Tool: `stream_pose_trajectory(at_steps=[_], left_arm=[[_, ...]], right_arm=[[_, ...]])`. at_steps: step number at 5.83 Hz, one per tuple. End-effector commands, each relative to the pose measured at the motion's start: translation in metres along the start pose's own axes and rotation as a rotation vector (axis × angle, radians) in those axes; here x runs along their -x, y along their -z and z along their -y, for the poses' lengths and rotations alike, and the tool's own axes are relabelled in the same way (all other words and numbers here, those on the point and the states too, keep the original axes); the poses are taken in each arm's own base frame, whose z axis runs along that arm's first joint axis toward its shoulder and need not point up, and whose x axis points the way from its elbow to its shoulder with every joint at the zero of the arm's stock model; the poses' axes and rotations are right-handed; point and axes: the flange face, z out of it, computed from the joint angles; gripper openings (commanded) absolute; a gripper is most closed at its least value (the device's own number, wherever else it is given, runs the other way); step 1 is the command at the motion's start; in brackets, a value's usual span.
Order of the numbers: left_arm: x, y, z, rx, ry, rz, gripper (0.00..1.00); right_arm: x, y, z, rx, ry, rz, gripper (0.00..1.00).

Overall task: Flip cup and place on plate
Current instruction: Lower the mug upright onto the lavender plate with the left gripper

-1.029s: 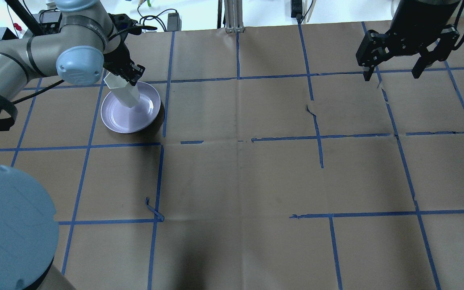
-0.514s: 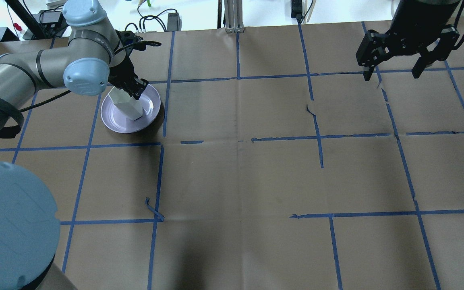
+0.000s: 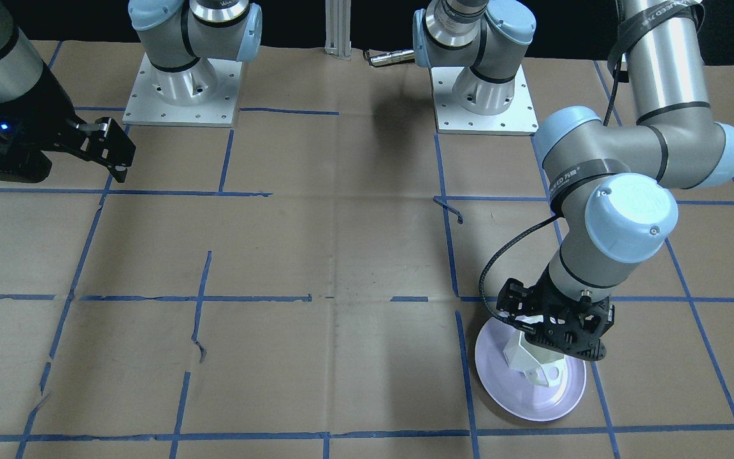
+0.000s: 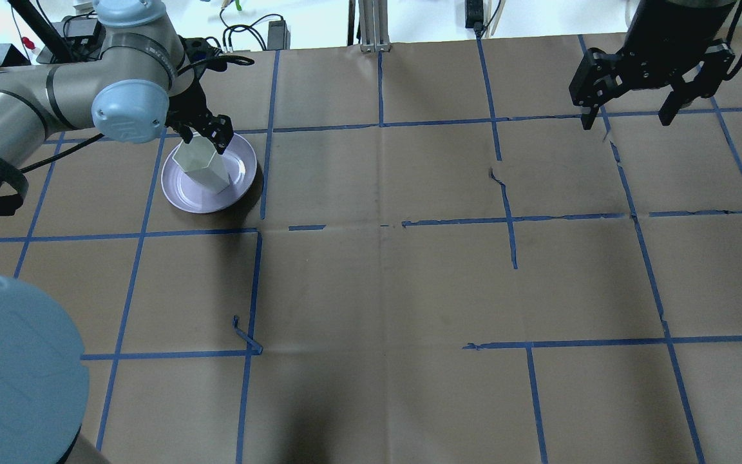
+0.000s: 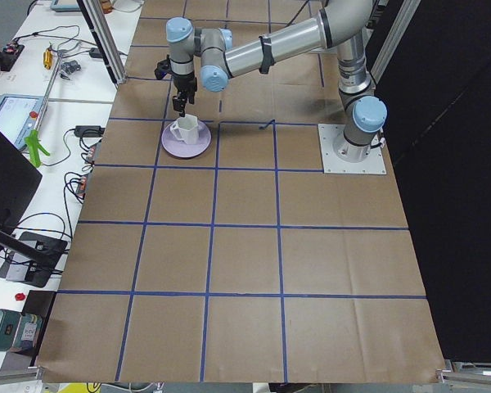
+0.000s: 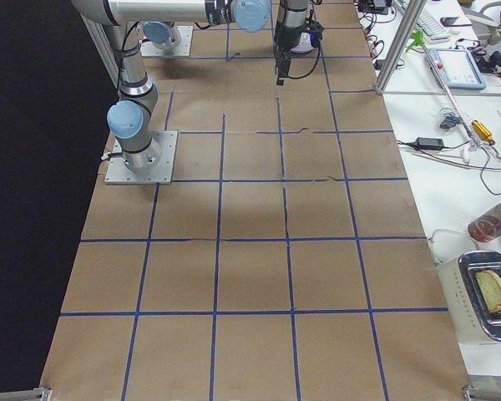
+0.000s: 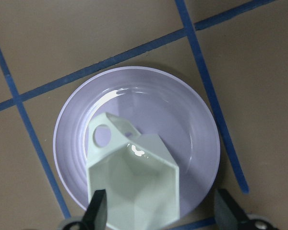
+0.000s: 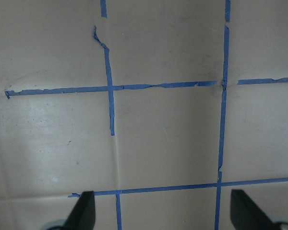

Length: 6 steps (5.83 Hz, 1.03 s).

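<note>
Brown paper taped off in a blue tape grid covers the whole table, and all the action sits in one far square on the robot's left side. A second ago the left gripper was carrying the cup tilted above the plate. Half a second ago it had the cup down on the plate. Now the cup stands there on its own, mouth up and base down, with its handle towards one side of the plate. The gripper has risen a little and its fingers are spread, one on each side of the rim line. From the wrist view I can't say whether the nearer finger clears the cup wall or just brushes it. To my eye the flip and the placing are done, and only a clean withdrawal is left. The cup seems somewhat off centre but inside the plate's raised rim. Straight up looks like the free direction, since a sideways pull could catch the rim and tip the cup or drag the plate. Open paper stretches wide towards the table's middle, and the paper's far edge lies well apart from the plate. The right gripper hangs over the opposite far corner, spread wide and holding nothing.
</note>
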Motion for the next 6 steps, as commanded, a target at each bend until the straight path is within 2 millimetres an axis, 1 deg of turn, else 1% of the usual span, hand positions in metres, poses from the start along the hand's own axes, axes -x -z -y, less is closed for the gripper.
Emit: stream_pose_trajectory(at_steps=[1, 2, 3, 4, 5, 6], left_arm=[[-0.014, 0.078, -0.039, 0.008, 0.030, 0.000, 0.99], [-0.045, 0.126, -0.057, -0.002, 0.098, -0.007, 0.99], [-0.097, 0.157, -0.064, 0.006, 0.094, -0.003, 0.99], [-0.119, 0.174, -0.069, 0.012, 0.098, -0.007, 0.99], [-0.120, 0.177, -0.079, 0.055, 0.097, -0.014, 0.99], [-0.116, 0.178, -0.082, 0.055, 0.105, -0.017, 0.99]], right_arm=[[0.000, 0.000, 0.000, -0.001, 0.000, 0.000, 1.00], [0.000, 0.000, 0.000, -0.001, 0.000, 0.000, 1.00], [0.000, 0.000, 0.000, -0.001, 0.000, 0.000, 1.00], [0.000, 0.000, 0.000, 0.000, 0.000, 0.000, 1.00], [0.000, 0.000, 0.000, 0.000, 0.000, 0.000, 1.00], [0.000, 0.000, 0.000, 0.000, 0.000, 0.000, 1.00]])
